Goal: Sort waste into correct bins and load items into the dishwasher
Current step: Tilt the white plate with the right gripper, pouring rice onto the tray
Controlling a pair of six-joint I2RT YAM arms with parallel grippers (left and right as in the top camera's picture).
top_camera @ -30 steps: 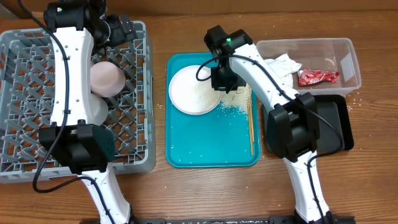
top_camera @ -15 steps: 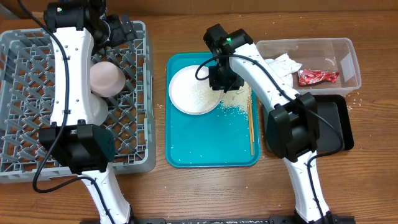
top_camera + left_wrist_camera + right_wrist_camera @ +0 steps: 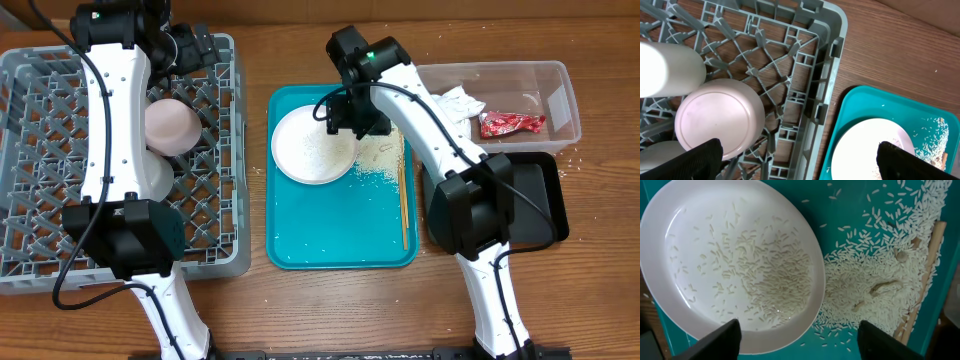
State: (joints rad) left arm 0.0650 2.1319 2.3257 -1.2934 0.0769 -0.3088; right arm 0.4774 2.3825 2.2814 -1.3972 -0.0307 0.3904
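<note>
Hovering over the teal tray [image 3: 330, 240], the right gripper [image 3: 345, 118] hangs above the far right rim of the white plate [image 3: 312, 147], its jaws spread wide with nothing between them. The plate lies flat in the far left part of the tray, with rice grains [image 3: 765, 275] scattered across its hollow. A thicker heap of grains [image 3: 375, 160] lies on the tray just right of the plate, reaching the chopsticks [image 3: 403, 205] along the tray's right edge.

On the desk [image 3: 300, 310] at far right stands the clear tub [image 3: 560, 80], holding the crumpled napkin [image 3: 452, 103] and the red wrapper [image 3: 512, 124]. The black tray [image 3: 545, 200] sits just nearer, partly hidden by the right arm.

At left is the dish rack [image 3: 40, 200]. The left gripper [image 3: 185, 50] hangs over its far right corner, jaws wide and holding nothing. A pale bowl [image 3: 720, 120] sits upside down on the lattice, with a white cup [image 3: 670, 67] just beside it.
</note>
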